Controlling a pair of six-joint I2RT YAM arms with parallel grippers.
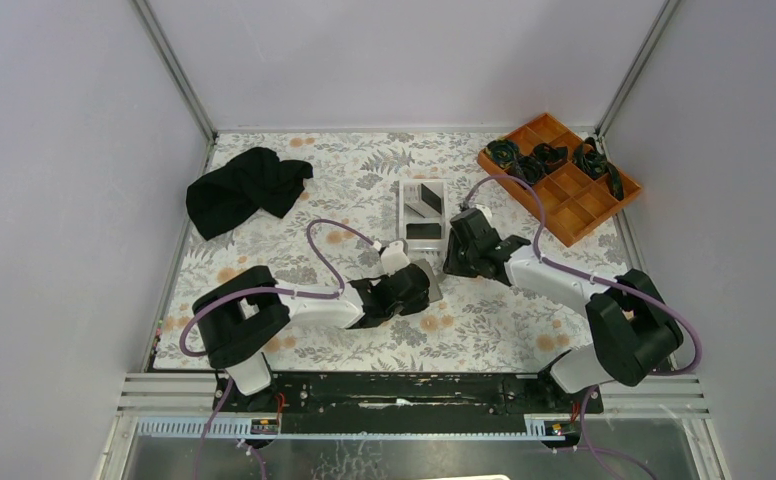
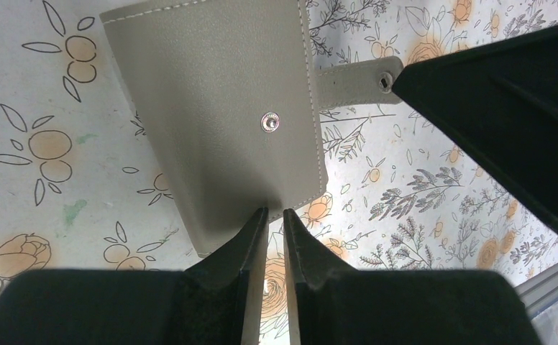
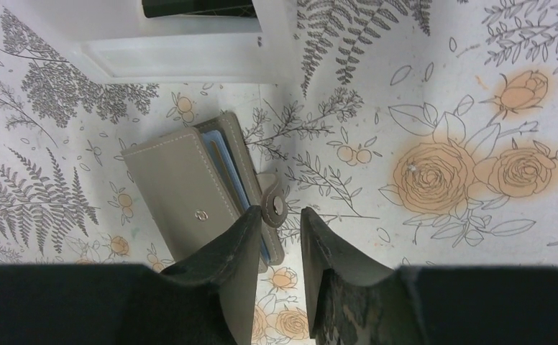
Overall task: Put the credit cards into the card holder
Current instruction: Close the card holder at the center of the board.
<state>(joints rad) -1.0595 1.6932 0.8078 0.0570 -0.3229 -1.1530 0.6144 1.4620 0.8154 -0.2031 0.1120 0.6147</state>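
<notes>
surface: a tabletop covered in a print of leaves and orange roses is shown, closed in by pale walls on three sides.
black cloth: crumpled and laid at the far left of the tabletop, well apart from both arms.
orange compartment tray: set at the far right corner; dark coiled items are seen in its farther compartments.
white tray: placed near the middle of the tabletop, just beyond the two grippers.
credit cards: two dark cards are seen lying inside the white tray, one nearer and one farther; finer detail cannot be made out.
card holder: grey and stitched, laid flat on the tabletop just in front of the white tray, between the two grippers. It is seen slightly parted in the right wrist view, with pale blue lining shown along one edge. A snap stud is carried on its cover.
strap: a short tab with a snap, extended from the side of the card holder toward the right gripper.
left gripper: the fingers are drawn almost together, with only a narrow slit left between them. Their tips are set at the near edge of the card holder; whether that edge is pinched cannot be told.
right gripper: the fingers are held partly apart. The snap end of the strap lies at the mouth of the gap, against one fingertip, and is not seen clamped.
</notes>
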